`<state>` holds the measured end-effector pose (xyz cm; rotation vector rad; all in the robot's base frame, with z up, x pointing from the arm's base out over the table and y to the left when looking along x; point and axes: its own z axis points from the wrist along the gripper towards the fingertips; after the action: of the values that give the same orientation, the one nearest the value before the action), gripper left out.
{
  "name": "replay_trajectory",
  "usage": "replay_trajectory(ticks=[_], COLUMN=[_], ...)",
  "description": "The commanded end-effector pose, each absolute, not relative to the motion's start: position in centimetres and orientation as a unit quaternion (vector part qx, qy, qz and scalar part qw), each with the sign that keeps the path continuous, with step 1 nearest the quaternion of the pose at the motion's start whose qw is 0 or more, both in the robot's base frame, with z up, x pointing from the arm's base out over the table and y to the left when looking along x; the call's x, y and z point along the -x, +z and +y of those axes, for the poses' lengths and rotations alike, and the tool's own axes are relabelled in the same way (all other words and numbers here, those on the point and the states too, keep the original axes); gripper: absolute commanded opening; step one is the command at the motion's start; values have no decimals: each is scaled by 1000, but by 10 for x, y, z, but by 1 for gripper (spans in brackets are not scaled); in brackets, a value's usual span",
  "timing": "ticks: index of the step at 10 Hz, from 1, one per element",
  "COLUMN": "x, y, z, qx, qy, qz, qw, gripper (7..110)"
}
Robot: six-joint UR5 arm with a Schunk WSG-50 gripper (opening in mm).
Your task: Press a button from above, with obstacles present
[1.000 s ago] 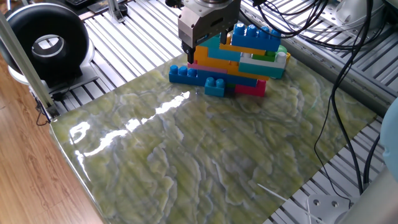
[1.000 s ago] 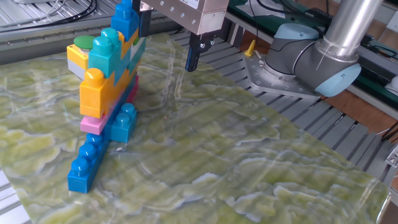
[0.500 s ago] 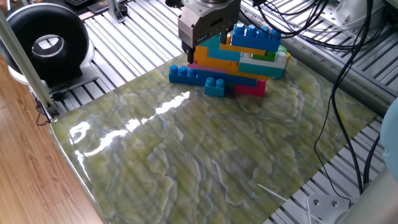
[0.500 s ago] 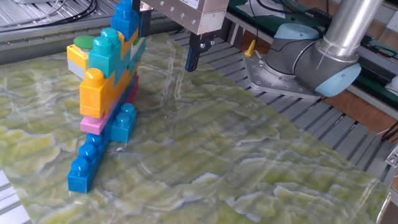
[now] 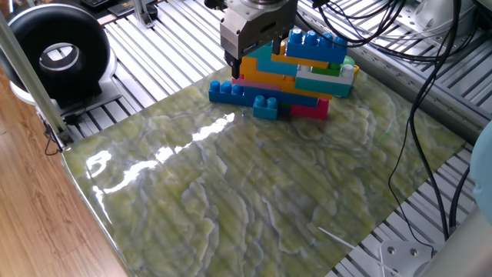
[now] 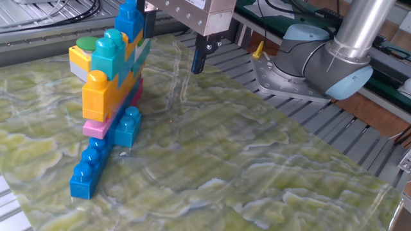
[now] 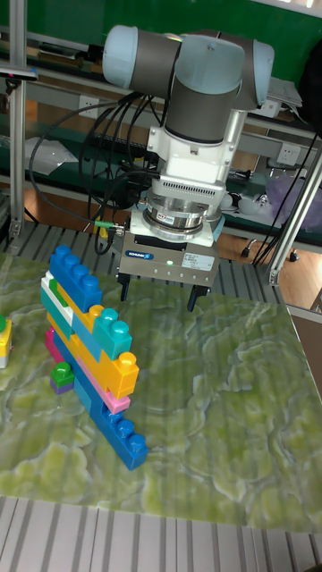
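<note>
The obstacles [image 5: 296,73] are a pile of big studded bricks in blue, orange, teal, pink and yellow, standing at the far end of the green marbled mat [image 5: 254,192]. The pile also shows in the other fixed view [image 6: 109,96] and the tall view [image 7: 89,344]. The button [image 6: 85,43] is a green disc on a yellow-and-white box, right behind the pile's far side. My gripper [image 7: 158,293] hovers above the mat on the opposite side of the pile. It is open and holds nothing. One finger [image 6: 198,59] hangs free; the other is partly hidden behind the bricks.
A black ring-shaped device [image 5: 58,54] sits left of the mat on the slatted metal table [image 5: 177,46]. Cables [image 5: 415,85] hang at the right. The robot's base [image 6: 302,61] stands beyond the mat's edge. A small purple-and-green piece [image 7: 61,375] lies by the pile's foot.
</note>
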<state>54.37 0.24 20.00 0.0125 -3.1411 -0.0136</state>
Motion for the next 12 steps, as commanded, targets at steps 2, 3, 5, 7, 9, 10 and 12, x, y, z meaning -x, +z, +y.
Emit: replay_trajectory(ticks=[2,3,5,7,9,10,12], x=[-575,-575,-575,-571,-559,-553,-546], y=[202,202,199,200,204,207,212], z=[14,14,14,15,20,20,21], qx=[38,36,35,39,36,31,28], qy=[-20,-17,-16,-18,-27,-26,-29], qz=[-997,-997,-998,-998,-999,-999,-999], qw=[-60,-59,-58,-51,-30,-21,-12], gripper=[107,7,7,7,7,7,7])
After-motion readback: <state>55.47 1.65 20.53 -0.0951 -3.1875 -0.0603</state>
